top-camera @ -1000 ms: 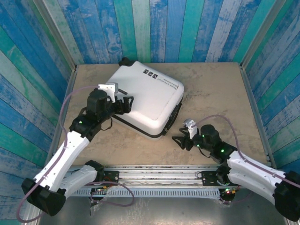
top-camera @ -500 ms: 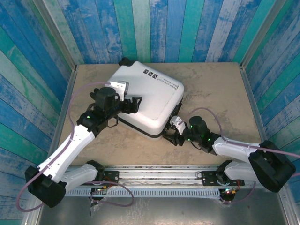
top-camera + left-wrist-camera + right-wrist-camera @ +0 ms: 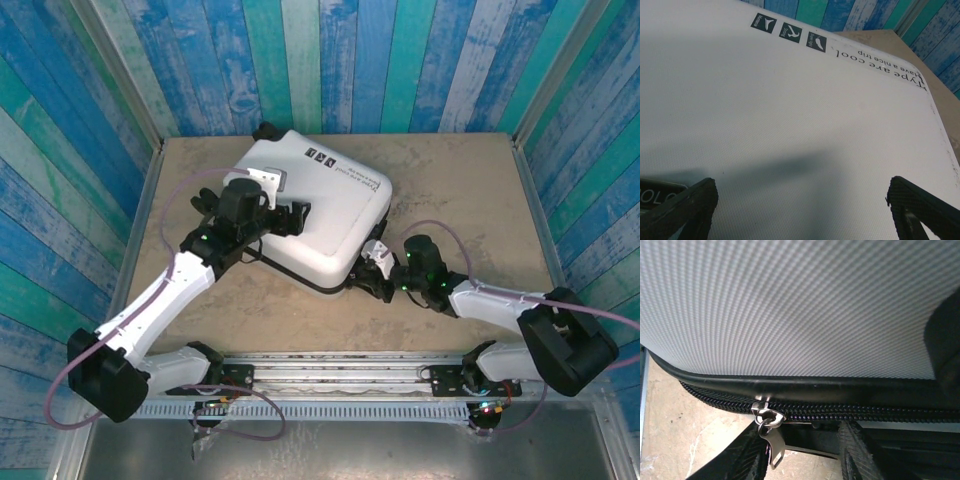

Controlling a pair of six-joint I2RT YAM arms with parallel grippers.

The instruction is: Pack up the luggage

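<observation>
Nearest the bases, the right gripper (image 3: 378,272) is pushing up against the near right edge of the suitcase (image 3: 335,225). Its fingers (image 3: 852,450) are standing partly apart, and the zipper pull (image 3: 771,440) is hanging between them, just beside one finger — whether it is touching is hard to tell. Farther in, the left gripper (image 3: 295,215) is hovering over the closed white lid with fingers (image 3: 685,205) spread wide, holding nothing. The suitcase is lying flat and skewed mid-table (image 3: 450,190) — its far corner is nearing the blue plank wall (image 3: 330,60).
</observation>
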